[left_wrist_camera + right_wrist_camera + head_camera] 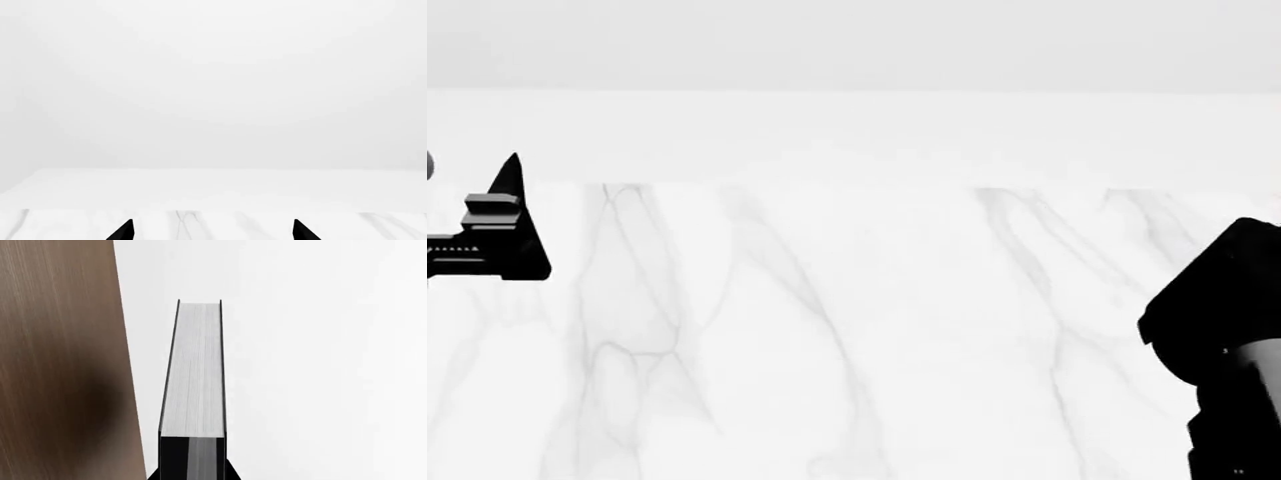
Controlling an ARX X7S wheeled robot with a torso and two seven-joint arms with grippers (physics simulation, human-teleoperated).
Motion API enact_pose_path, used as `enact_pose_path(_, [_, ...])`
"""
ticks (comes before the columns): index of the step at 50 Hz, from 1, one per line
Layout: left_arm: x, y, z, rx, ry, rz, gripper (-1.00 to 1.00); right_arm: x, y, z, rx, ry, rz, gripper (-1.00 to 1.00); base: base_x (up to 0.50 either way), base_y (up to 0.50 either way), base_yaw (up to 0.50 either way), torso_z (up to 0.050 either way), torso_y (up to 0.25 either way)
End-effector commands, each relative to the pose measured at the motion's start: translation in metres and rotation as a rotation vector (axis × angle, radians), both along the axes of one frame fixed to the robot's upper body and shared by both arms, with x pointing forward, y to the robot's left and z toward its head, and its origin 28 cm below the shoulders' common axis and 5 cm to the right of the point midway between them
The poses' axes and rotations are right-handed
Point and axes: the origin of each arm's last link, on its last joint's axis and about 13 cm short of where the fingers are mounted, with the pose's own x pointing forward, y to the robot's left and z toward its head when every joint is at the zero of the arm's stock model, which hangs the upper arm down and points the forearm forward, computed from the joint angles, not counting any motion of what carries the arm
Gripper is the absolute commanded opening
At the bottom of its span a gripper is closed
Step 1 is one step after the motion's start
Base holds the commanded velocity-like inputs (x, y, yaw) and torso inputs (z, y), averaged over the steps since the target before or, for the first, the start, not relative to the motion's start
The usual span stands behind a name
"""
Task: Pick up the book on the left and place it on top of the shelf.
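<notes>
While right jaws (192, 475) pinch book (193, 370), shelf (63, 360) edge beside (gap).

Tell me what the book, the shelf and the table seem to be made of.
Book: black hard cover, matte; pale paper pages, fine lines on the edge.
Shelf: brown wood or veneer, visible grain.
Table: white marble look, grey veins, smooth; possibly imitation.

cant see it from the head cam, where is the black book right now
Only the right wrist view shows the black book: it is held in the right gripper, page edges facing the camera, beside the brown shelf board with a gap between.
</notes>
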Motion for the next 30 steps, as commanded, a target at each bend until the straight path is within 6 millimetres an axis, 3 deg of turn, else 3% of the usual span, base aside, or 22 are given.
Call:
enact_pose_path(1, [0.000,0.000,-0.002,0.000,0.003,0.002,1.00,0.002,-0.007,0.013,-0.310,-0.013,0.037,-1.00,0.00,0.00,0.00,0.000,0.000])
enact_pose_path(30, [0.001,0.002,-0.003,-0.003,0.008,0.004,1.00,0.010,-0.001,0.001,-0.192,-0.131,0.089,-1.00,0.00,0.00,0.00,0.001,0.001])
